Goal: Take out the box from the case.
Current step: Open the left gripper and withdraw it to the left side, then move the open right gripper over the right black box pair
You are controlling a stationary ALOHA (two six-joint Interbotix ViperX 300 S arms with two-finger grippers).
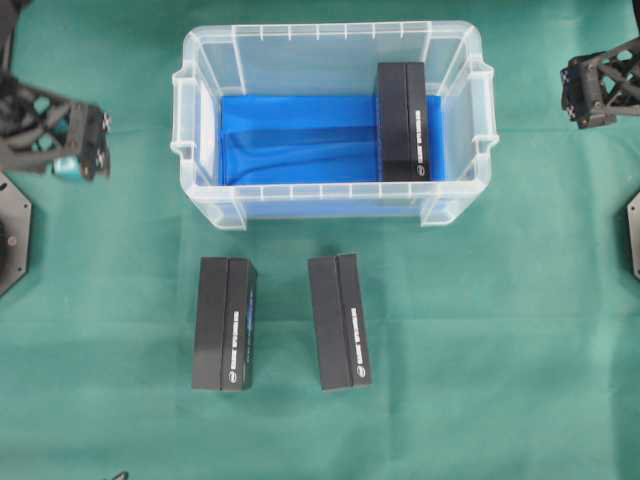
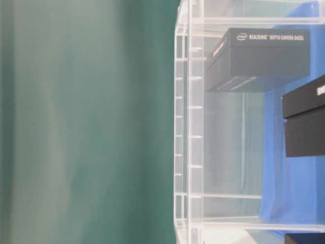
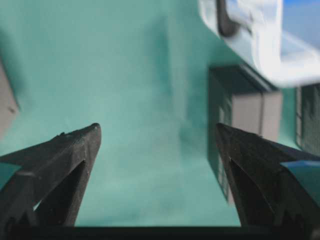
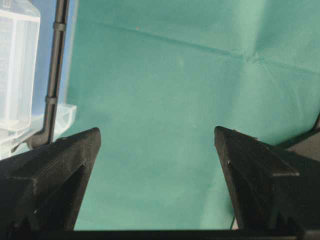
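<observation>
The clear plastic case [image 1: 205, 48] stands at the back middle of the green cloth, blue cloth lining its bottom. One black box [image 1: 402, 121] lies inside it at the right end; it also shows through the case wall as the box [image 2: 264, 58]. Two more black boxes [image 1: 225, 322] [image 1: 339, 320] lie on the cloth in front of the case. My left gripper [image 1: 92, 150] hangs left of the case, open and empty, its fingertips [image 3: 82, 142] wide apart. My right gripper [image 1: 575, 100] hangs right of the case, also open with nothing between its fingers [image 4: 82, 145].
Green cloth covers the whole table. Black arm bases [image 1: 10, 235] sit at the left and right edges. In the left wrist view a black box [image 3: 240, 115] and the case corner [image 3: 270, 45] lie ahead to the right.
</observation>
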